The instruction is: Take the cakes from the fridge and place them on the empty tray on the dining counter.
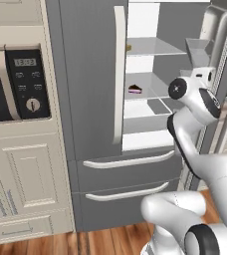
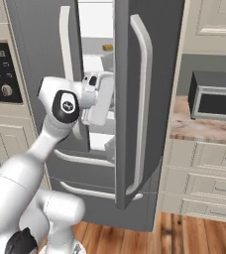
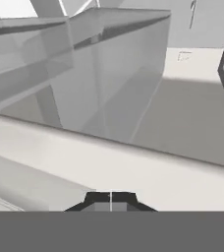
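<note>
Cakes still on shelves: chocolate wedge (image 1: 135, 89), tan block (image 1: 129, 48). Fridge (image 1: 93, 124) door open, gripper (image 3: 111, 197) closed, empty. You'll need jaws open, then reach for wedge.

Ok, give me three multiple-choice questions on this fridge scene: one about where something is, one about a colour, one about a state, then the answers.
1. Where is the chocolate cake wedge?
A. On a fridge shelf
B. On the floor
C. On the oven

2. What colour are the fridge handles?
A. Black
B. Cream
C. Red

3. How is the fridge's right door?
A. Shut
B. Removed
C. Swung open

Answers:
1 A: the chocolate cake wedge sits on a glass shelf inside the fridge.
2 B: the long curved handle is cream against the dark grey door.
3 C: the right door stands open, showing the white interior, with the shut tool inside.
</note>
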